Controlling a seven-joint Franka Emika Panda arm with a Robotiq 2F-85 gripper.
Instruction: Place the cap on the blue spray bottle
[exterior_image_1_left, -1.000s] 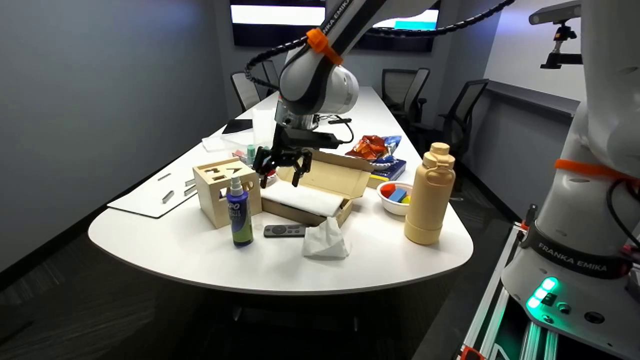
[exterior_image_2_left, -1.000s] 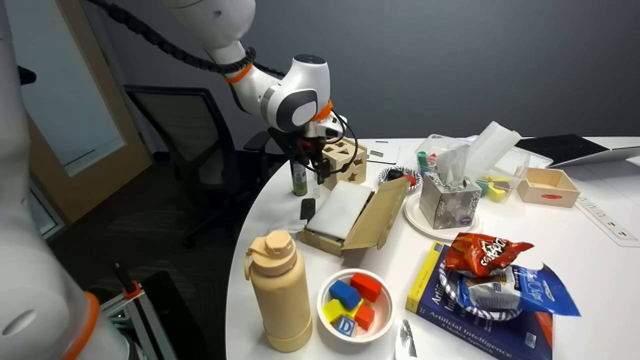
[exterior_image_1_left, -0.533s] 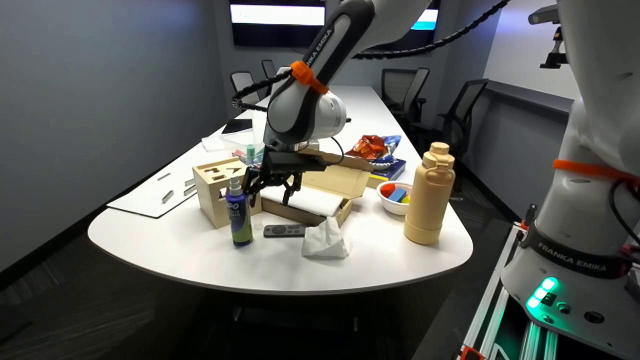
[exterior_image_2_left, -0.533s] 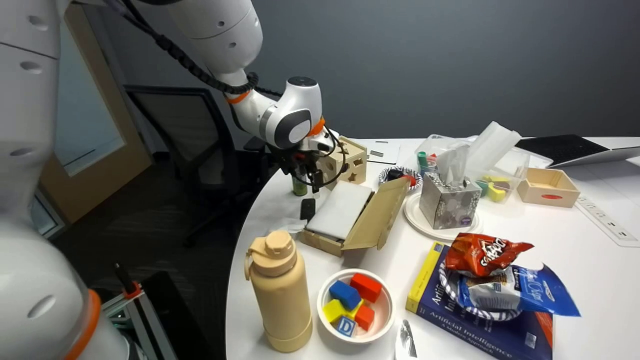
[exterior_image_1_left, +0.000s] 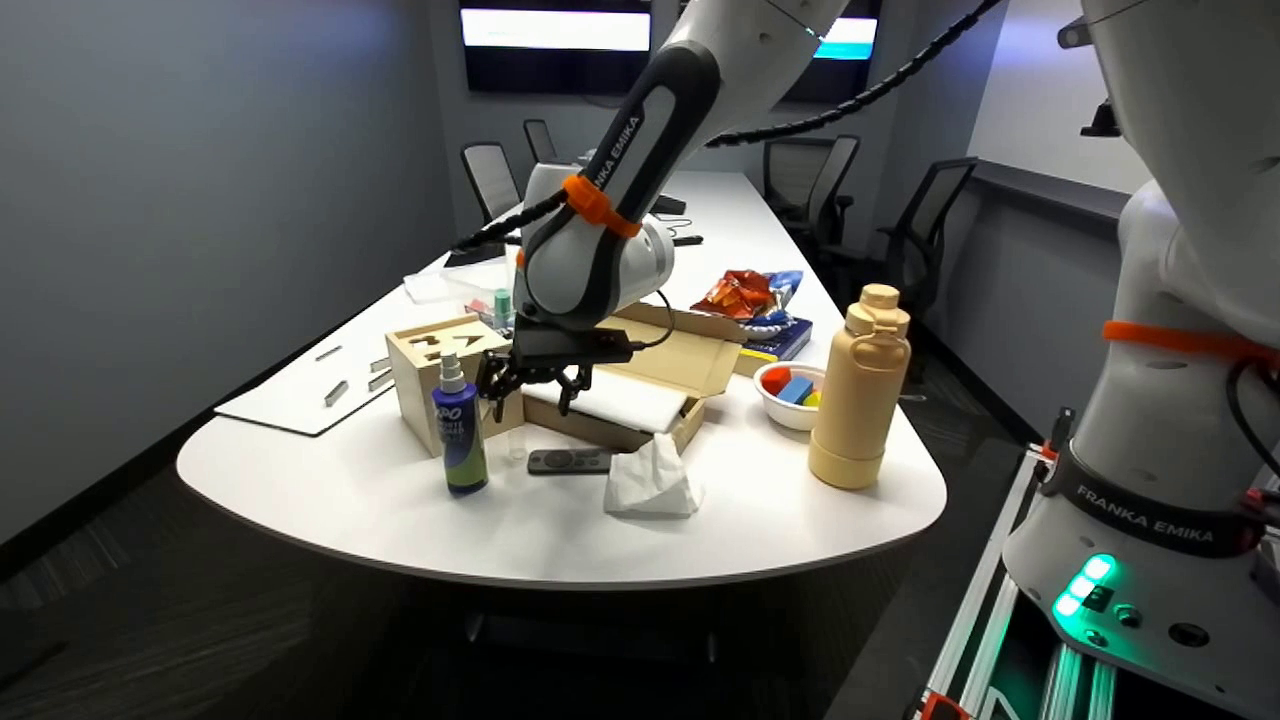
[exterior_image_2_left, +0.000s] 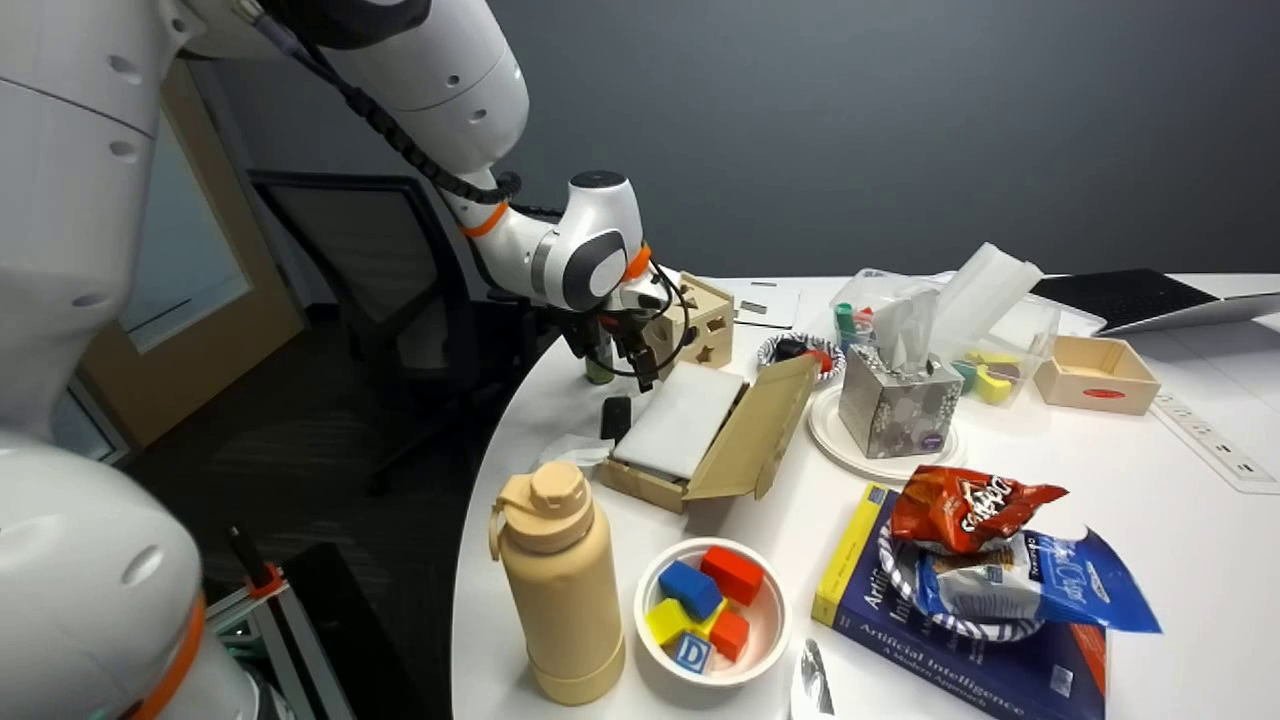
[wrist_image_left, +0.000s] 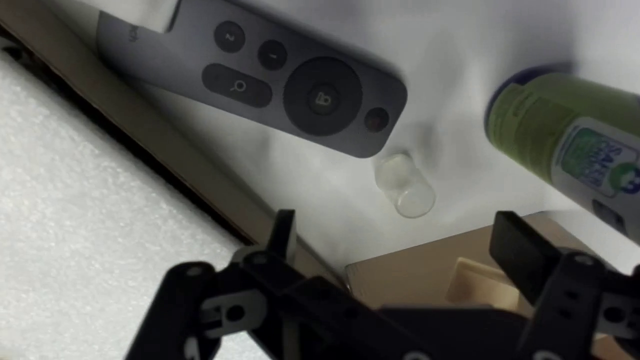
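Observation:
The blue spray bottle (exterior_image_1_left: 460, 440) stands upright near the table's front edge. In an exterior view its green base (exterior_image_2_left: 599, 371) shows, partly hidden by the arm; the wrist view shows it at right (wrist_image_left: 565, 135). A small clear cap (wrist_image_left: 405, 185) stands on the white table; it is faint in an exterior view (exterior_image_1_left: 516, 446), right of the bottle. My gripper (exterior_image_1_left: 531, 405) is open and empty, above and behind the cap. In the wrist view the cap lies ahead of the gap between my fingertips (wrist_image_left: 395, 222). One finger is close beside the bottle; I cannot tell whether they touch.
A grey remote (wrist_image_left: 250, 75) lies close to the cap. The open carton with white foam (exterior_image_1_left: 610, 400) and the wooden shape box (exterior_image_1_left: 430, 390) flank my gripper. A crumpled tissue (exterior_image_1_left: 652, 480), tan jug (exterior_image_1_left: 860, 400) and bowl of blocks (exterior_image_2_left: 712, 615) stand farther off.
My gripper has moved down and leftward in an exterior view, staying open. The spray bottle has shifted slightly left there and remains upright. The cap has not visibly moved.

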